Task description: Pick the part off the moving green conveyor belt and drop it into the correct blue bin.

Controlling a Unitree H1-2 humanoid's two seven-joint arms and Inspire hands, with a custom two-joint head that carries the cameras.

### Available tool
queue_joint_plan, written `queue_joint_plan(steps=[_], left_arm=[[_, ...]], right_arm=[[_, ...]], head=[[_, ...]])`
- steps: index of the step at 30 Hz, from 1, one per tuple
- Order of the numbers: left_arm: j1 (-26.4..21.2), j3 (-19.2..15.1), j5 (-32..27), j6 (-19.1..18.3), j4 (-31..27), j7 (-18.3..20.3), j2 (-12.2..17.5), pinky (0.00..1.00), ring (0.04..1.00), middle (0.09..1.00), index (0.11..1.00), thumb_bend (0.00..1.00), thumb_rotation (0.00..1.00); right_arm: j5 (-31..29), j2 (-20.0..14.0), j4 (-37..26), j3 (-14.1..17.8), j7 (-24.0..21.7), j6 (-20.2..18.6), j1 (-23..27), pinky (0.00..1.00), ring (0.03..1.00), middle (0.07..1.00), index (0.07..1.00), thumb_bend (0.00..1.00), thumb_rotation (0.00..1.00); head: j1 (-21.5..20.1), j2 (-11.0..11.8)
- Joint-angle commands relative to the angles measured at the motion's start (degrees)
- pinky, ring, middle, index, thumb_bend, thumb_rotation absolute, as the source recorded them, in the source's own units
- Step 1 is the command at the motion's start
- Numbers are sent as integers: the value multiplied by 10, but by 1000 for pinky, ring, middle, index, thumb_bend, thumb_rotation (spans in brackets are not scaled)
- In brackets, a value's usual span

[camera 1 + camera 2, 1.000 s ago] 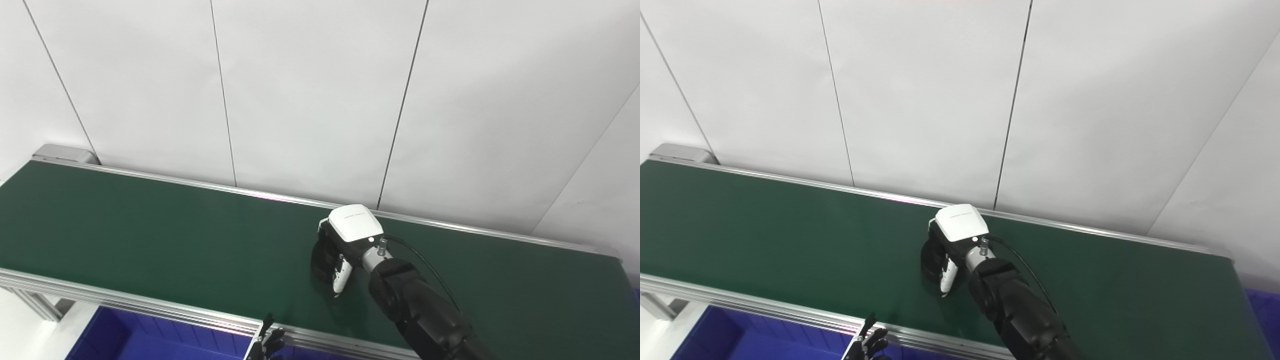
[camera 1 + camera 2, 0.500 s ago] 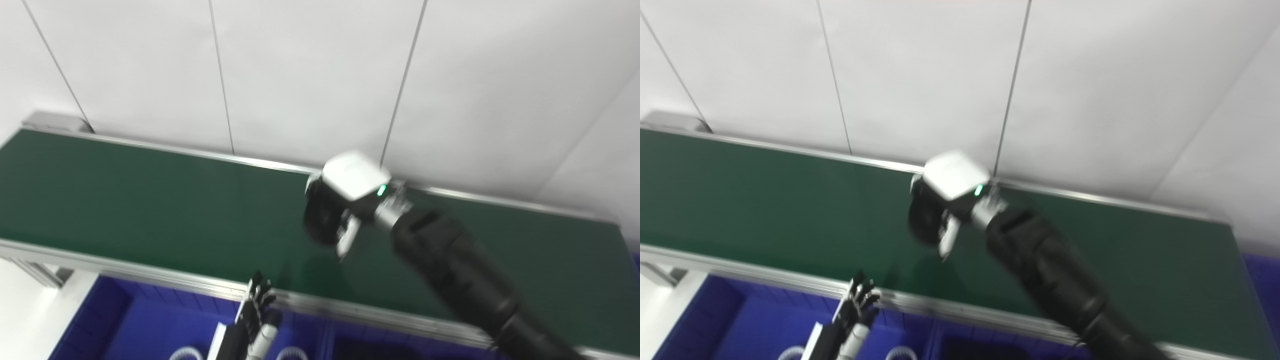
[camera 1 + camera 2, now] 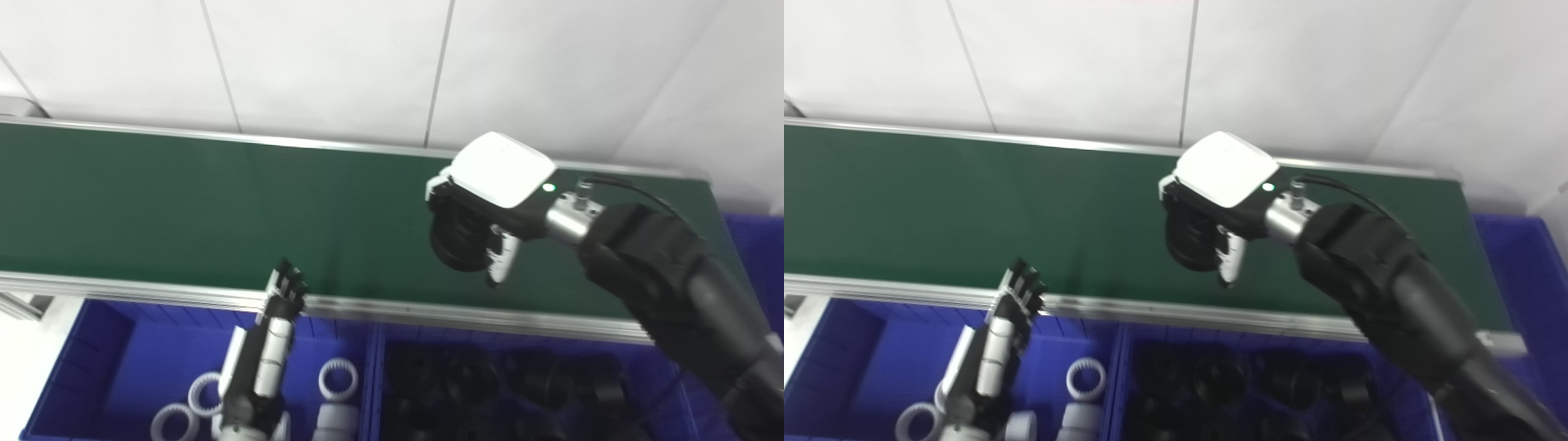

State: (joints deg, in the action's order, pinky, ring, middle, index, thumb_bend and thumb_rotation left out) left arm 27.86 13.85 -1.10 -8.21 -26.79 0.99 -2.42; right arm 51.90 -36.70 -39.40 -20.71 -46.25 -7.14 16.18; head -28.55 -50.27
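Note:
My right hand [image 3: 484, 211] is shut on a black round part [image 3: 456, 242] and holds it in the air above the near half of the green conveyor belt [image 3: 184, 202]. It also shows in the right eye view [image 3: 1213, 208], with the black part [image 3: 1189, 242] under its white back. My left hand [image 3: 269, 343] is open and empty, fingers up, over the left blue bin [image 3: 110, 343] at the belt's near rail. That bin holds white ring parts [image 3: 338, 378]. The right blue bin [image 3: 661, 380] holds black parts [image 3: 465, 380].
The belt's aluminium near rail [image 3: 153, 293] runs between the belt and the bins. A white panelled wall [image 3: 318, 61] stands behind the belt. Another blue bin edge [image 3: 1519, 269] shows at the far right end of the belt.
My right hand has lifted the black part off the belt and carried it towards the near rail. The camera has tilted down, so the bins and my left hand now show.

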Motion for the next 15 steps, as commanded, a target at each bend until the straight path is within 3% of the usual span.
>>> queue_joint_plan(steps=[1, 6, 8, 11, 15], left_arm=[[-9, -4, -14, -13, -25, 10, 7, 990, 949, 976, 1000, 442, 905], [-22, -31, -33, -53, -47, 21, 32, 1000, 945, 981, 1000, 456, 899], [-27, -42, -45, -63, -50, 26, 42, 1000, 949, 983, 1000, 477, 891], [-33, -54, -51, -68, -49, 34, 59, 986, 944, 981, 1000, 510, 901], [-40, -69, -66, -84, -51, 42, 75, 969, 939, 979, 1000, 530, 893]], right_arm=[[5, -5, -36, 35, 9, -8, -39, 219, 359, 469, 554, 506, 0], [44, 31, -101, 93, -26, -23, -138, 203, 399, 515, 490, 515, 0], [55, 52, -119, 113, -23, -20, -177, 200, 351, 464, 549, 505, 0], [75, 95, -138, 135, -21, -13, -226, 206, 349, 462, 560, 503, 0], [120, 154, -140, 147, 33, 26, -300, 230, 349, 466, 565, 502, 0]], head=[[-2, -1], [-50, -13], [-64, -15], [-80, -17], [-98, -21]])
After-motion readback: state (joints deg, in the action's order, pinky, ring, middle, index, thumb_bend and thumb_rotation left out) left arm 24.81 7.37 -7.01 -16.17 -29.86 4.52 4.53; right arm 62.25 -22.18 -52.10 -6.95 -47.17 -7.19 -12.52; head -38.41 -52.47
